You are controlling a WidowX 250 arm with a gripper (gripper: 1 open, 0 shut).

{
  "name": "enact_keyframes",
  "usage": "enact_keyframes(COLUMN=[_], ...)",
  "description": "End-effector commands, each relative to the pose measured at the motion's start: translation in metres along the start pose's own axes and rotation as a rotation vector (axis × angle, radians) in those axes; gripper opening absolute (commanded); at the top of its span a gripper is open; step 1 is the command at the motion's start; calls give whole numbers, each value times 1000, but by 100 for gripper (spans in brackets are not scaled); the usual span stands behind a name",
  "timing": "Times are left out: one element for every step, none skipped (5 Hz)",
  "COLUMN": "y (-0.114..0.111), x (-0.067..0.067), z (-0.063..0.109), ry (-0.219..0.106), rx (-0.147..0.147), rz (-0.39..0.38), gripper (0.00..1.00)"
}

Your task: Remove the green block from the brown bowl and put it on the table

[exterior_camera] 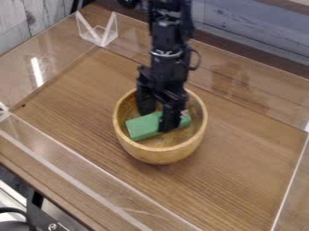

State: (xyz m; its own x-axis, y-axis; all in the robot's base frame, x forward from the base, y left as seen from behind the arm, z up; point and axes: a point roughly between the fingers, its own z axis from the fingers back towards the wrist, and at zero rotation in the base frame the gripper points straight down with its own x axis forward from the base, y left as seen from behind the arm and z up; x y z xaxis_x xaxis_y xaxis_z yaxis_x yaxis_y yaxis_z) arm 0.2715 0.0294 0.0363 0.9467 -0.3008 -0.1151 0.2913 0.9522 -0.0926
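**Open gripper lowered over the block in the bowl**

We found the green block lying inside the brown bowl, directly beneath and between the jaws. The gripper pointed down with its jaws spread, one finger on either side of the block. The bowl rested on the table.

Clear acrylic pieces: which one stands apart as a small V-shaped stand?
The V-shaped acrylic stand at the table's far left corner; the other acrylic walls are long straight edges.
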Motion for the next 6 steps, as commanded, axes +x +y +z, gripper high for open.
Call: enact_keyframes(y=[12, -1, -10, -18, -14, -12], x=[-1, 2, 4, 6, 11, 16], z=[26, 19, 12, 6, 1, 3], ry=[-104, -114, -120, -127, -137, -161], rx=[17, 22, 25, 27, 26, 23], rz=[-19, -52, -77, -99, -70, -39], gripper=[100, 100, 100, 100, 0, 100])
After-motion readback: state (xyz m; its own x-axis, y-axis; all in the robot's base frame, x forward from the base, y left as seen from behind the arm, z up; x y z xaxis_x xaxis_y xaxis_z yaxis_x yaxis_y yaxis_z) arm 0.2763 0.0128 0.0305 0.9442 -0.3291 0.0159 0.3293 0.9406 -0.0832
